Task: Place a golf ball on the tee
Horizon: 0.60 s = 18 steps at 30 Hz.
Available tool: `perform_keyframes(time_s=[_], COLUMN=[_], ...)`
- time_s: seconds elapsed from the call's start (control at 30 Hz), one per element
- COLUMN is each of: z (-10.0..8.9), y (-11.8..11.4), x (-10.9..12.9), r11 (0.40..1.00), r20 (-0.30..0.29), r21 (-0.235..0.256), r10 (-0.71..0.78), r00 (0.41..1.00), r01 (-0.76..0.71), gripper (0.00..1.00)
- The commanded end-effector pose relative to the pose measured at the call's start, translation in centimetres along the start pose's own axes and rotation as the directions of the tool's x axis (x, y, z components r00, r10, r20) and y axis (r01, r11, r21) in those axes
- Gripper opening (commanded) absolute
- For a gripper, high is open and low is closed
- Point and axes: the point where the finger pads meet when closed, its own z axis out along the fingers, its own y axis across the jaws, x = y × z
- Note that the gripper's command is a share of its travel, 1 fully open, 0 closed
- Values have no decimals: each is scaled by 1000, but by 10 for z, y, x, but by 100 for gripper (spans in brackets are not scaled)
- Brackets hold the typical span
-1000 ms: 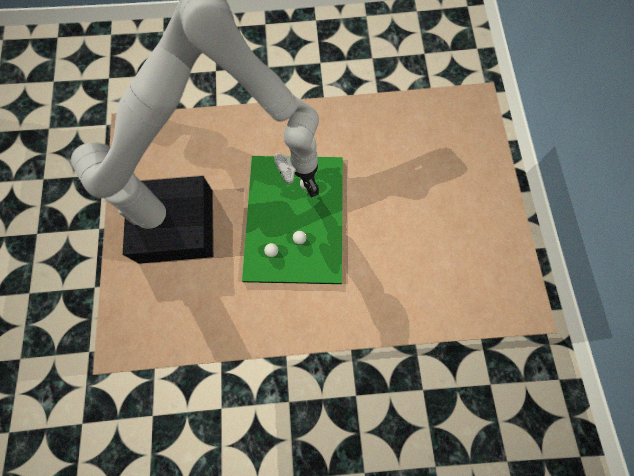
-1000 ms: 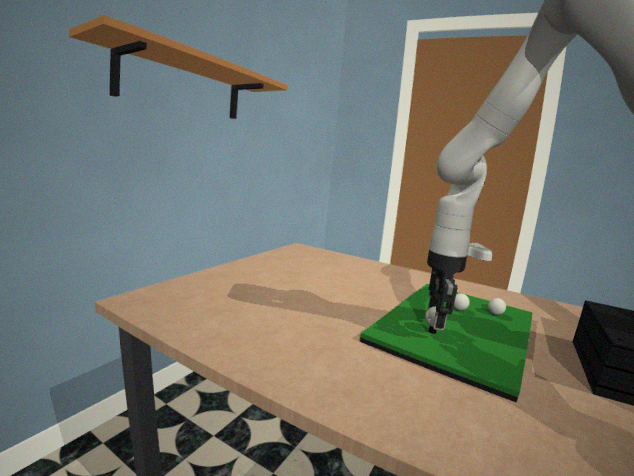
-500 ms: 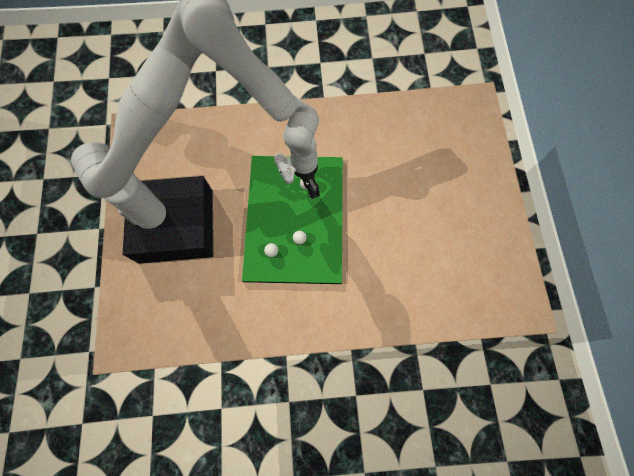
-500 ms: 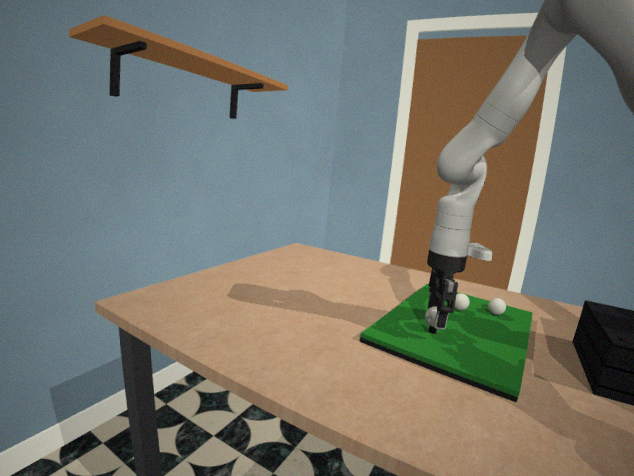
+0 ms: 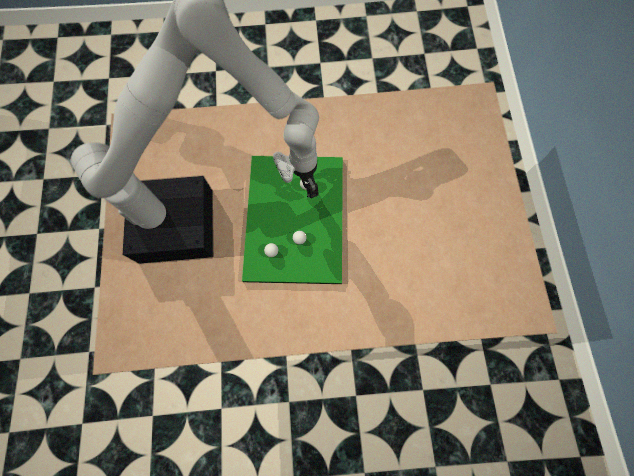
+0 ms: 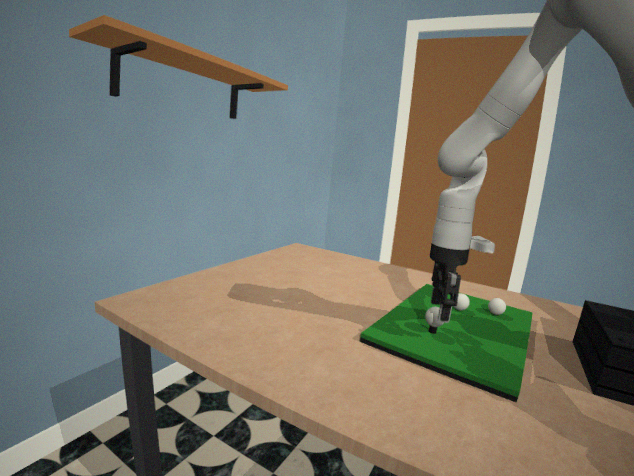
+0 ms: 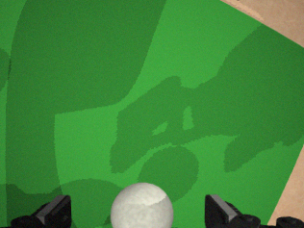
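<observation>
Pincer (image 7: 137, 215) spread wide, gripping nothing; fingers stand apart from the golf ball (image 7: 142, 215) on both sides, ball centred in the gap at bottom middle of the wrist view. Ball sits raised above the green mat (image 6: 476, 353), on the rubber tee (image 6: 433, 329). Judgement: exit straight up, no sideways drift. Spare balls (image 5: 271, 250) close together, lower in top view.

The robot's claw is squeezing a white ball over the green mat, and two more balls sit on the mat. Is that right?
Not quite: the gripper isn't squeezing. The wrist view shows its fingers spread wide, with gaps beside the ball. The rest holds: two more balls sit on the green mat.
</observation>
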Motion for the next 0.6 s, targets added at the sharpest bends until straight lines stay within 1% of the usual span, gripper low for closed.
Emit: perform_keyframes(time_s=[0.0,0.17,0.23,0.33,0.4,0.57], z=[-23,-60,-60,-77,-83,-87], y=[2,2,2,2,2,2], x=[-6,-6,-6,-5,-5,-4], r11=[1000,1000,1000,1000,1000,1000], r20=[18,18,18,18,18,18], r21=[0,0,0,0,0,0], r10=[-5,-5,-5,-5,-5,-5], r00=[1000,1000,1000,1000,1000,1000], r01=[5,5,5,5,5,5], gripper=[100,100,100,100,100,100])
